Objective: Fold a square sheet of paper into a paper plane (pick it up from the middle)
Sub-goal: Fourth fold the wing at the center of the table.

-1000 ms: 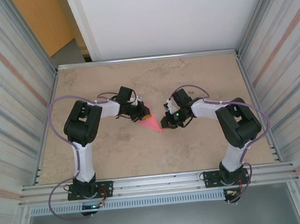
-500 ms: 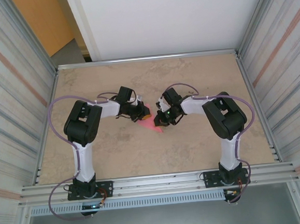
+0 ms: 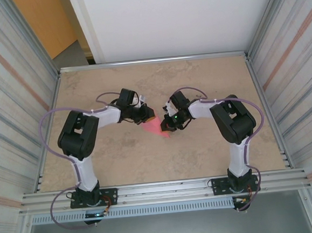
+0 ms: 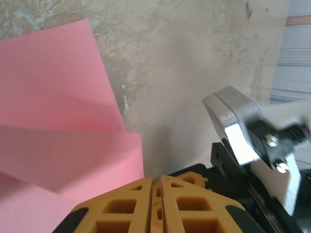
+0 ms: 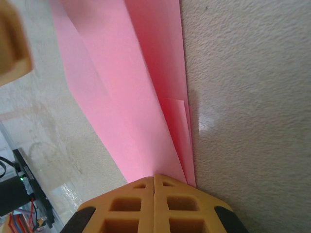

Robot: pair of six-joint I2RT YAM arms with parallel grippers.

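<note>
The square sheet of paper (image 3: 156,129) is a creased pink pointed shape lying flat mid-table, its tip toward the near edge. It is not a finished paper plane. My left gripper (image 3: 150,117) is at its far left corner, the yellow fingers nearly together with nothing between them. In the left wrist view the left gripper (image 4: 156,182) sits just past the edge of the paper (image 4: 53,97). My right gripper (image 3: 166,127) is shut, tips down on the paper's right side. In the right wrist view the right gripper (image 5: 154,177) rests on the layered fold of the paper (image 5: 131,87).
The beige table (image 3: 202,156) has metal rails at its edges and corrugated walls on both sides. The two wrists are close together over the paper. The right arm's silver wrist part (image 4: 238,131) sits beside my left fingers. A left fingertip (image 5: 12,48) shows at the right wrist view's corner.
The right gripper moved left onto the paper's right side and has stayed there. The left arm's elbow swung left, and its gripper shifted slightly toward the far side. The paper has barely moved.
</note>
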